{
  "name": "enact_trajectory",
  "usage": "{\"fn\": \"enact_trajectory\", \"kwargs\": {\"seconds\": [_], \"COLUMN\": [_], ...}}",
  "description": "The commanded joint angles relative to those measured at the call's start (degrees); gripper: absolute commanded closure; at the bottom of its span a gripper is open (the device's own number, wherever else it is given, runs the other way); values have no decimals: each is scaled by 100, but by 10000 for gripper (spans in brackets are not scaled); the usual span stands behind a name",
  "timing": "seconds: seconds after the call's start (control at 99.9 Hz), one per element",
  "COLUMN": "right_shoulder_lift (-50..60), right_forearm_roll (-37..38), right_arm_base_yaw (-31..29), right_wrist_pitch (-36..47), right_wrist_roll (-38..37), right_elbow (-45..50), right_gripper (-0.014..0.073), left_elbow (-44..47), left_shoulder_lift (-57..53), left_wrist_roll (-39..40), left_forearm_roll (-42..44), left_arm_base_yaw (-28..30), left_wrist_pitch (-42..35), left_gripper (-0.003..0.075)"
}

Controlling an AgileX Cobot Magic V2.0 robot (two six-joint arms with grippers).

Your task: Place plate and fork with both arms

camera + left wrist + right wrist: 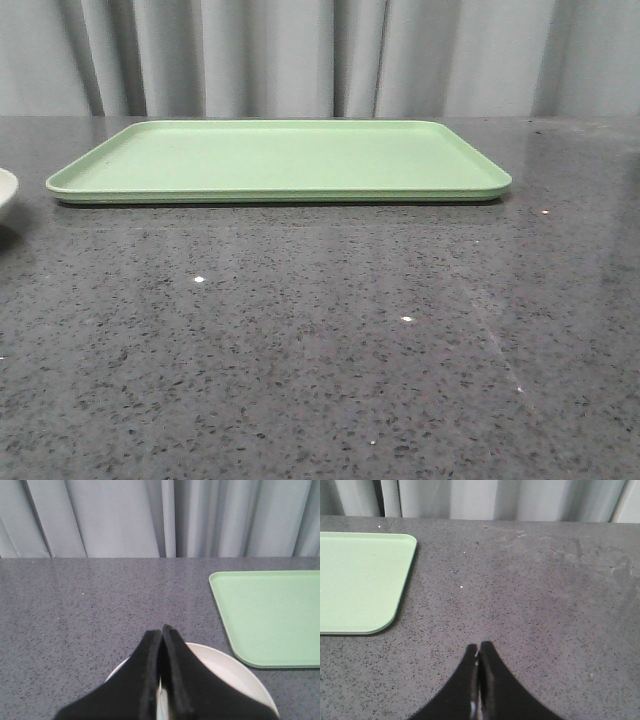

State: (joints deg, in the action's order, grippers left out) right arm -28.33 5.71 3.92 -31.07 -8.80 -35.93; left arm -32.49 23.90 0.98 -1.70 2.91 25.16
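Both my tools are pressed together — left tool [161,630] over the cream plate [220,667] at lower centre, right tool [479,647] above bare desk [545,605] — green tray [280,160] beside them.

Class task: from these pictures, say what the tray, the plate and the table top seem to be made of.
Tray: probably matte plastic; even pale green, moulded rolled rim.
Plate: likely matte plastic; cream-white, no glare.
Table top: polished speckled stone or imitation; reflections.
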Motion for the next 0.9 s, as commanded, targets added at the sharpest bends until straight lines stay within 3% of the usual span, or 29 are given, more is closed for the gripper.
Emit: {"fn": "enact_trajectory", "kwargs": {"seconds": [0.0, 0.25, 0.501, 0.591, 0.891], "right_shoulder_lift": [-83, -83, -83, -83, -83], "right_forearm_roll": [29, 29, 29, 29, 29], "right_arm_base_yaw": [-3, -3, -3, -3, -3], "right_wrist_pitch": [388, 388, 399, 399, 405], "right_wrist_roll": [7, 7, 7, 7, 7], "right_elbow": [-177, -177, -177, -177, -183], "right_gripper": [659, 659, 659, 659, 659], "left_elbow": [-252, -796, -1237, -1335, -1843], "left_shoulder_lift": [104, 398, 1001, 1242, 2211], "left_wrist_roll": [44, 1148, 1245, 1515, 1595], "left_forearm_roll": [250, 1788, 2025, 2185, 2161], "left_arm_base_yaw": [-1, -1, -1, 13, 359], "left_wrist_pitch": [-207, 516, 683, 762, 1059], "left_gripper": [718, 703, 444, 400, 382]}}
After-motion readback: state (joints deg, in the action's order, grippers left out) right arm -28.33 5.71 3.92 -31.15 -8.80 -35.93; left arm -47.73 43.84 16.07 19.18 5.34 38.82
